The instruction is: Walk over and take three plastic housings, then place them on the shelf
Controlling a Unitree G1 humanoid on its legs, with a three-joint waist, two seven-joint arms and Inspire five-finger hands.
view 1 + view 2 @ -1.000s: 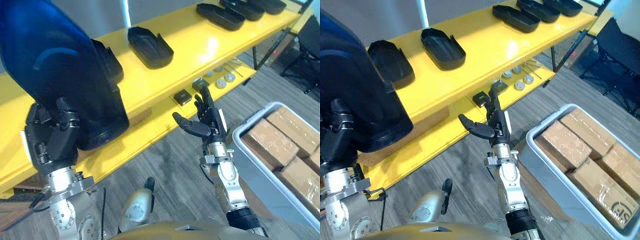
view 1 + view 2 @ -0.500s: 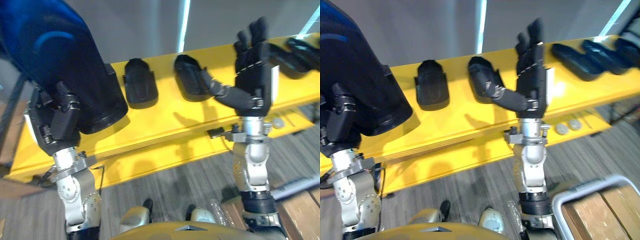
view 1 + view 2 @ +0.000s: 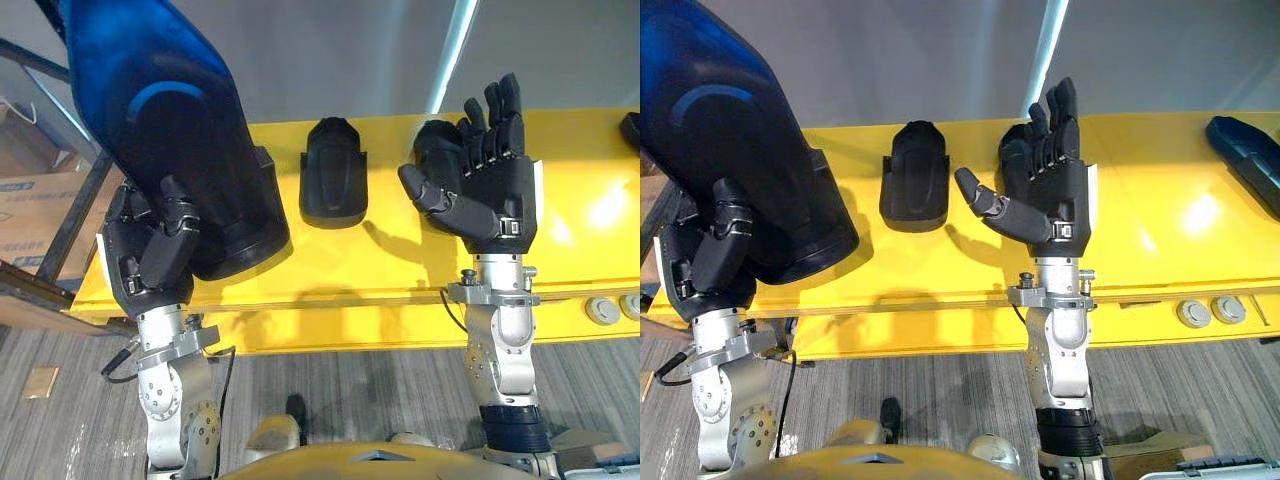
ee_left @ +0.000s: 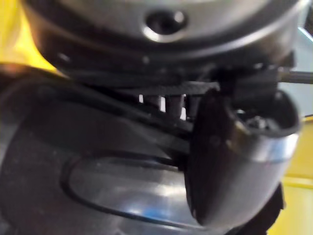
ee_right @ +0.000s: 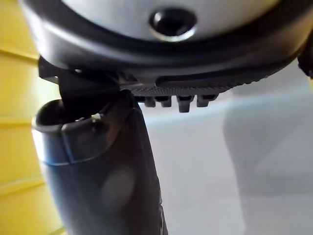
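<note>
Yellow shelf: runs across the head views from 9 to 3 o'clock, directly in front of the robot. I judge the walk-up not yet finished.

Held housing: large, dark, glossy, at 10 o'clock. It is raised above the shelf's left end and its lower rim overhangs the top board. Whether the rim touches the board cannot be told.

Left hand: at 8 o'clock, clenched round the lower edge of the held housing. The left wrist view shows the thumb pressed on the shell.

Right hand: at 2 o'clock, released, with straight fingers, raised in front of the shelf and empty.

Centre housing: lies flat on the top board at 12 o'clock, close between the two hands.

Second housing: just past the right hand and partly hidden by it, on the board.

Far housing: on the board at 3 o'clock, cut by the frame edge.

Round discs: on the lower ledge at 4 o'clock, not involved.

Status: housings are already on the shelf, but which ones belong to this run's three cannot be told. Left to do: finish the walk-up, set the held housing down and release it.
</note>
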